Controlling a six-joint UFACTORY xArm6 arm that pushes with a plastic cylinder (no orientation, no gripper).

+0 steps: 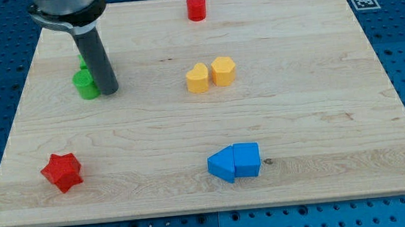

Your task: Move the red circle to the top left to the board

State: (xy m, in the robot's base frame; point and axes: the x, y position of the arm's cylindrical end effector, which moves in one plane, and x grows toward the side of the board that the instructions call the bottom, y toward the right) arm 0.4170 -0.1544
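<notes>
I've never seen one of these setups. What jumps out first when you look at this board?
The dark rod comes down at the view's upper left, my tip right beside a green block. The red circle sits alone at the top edge near the middle, far to the tip's right. Two yellow blocks touch at the centre, two blue blocks huddle near the bottom, and a red star lies at the lower left.
</notes>
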